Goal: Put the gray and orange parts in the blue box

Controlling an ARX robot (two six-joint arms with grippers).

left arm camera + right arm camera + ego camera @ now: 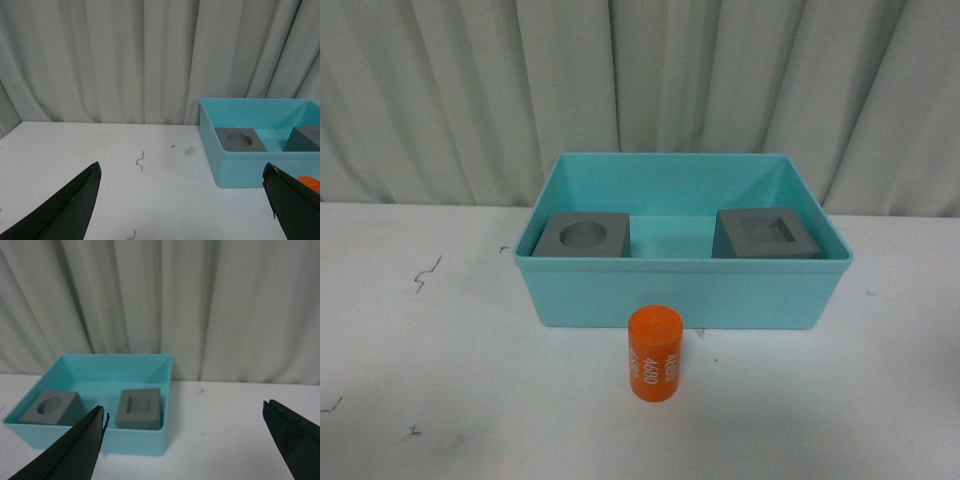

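Logging layout against the light turquoise-blue plastic box (740, 295) with sloping walls, which stands on the white table (440, 380).

- Left claw (181, 167): spread wide and empty, hanging over bare table off the box's left side.
- Inside the box, at its left front corner: matte gray cube with a round top recess (582, 236), upright.
- Outside the box, near the middle of its front wall but apart from it: small orange cylinder with white digits (654, 354), standing on end. It is the one part not yet in.
- Inside the box, at its right front corner: matte gray cube with a square top recess (767, 234).
- Right claw (183, 406): also spread wide with nothing held, off the box's right side.

Judgement on the cylinder: it looks rigid, light and smooth-sided, so it is liable to slip or tip over if nudged. Best hold is across the curved side at about mid-height, jaws squarely opposed. It should then be lifted clear of the box's front rim before release.
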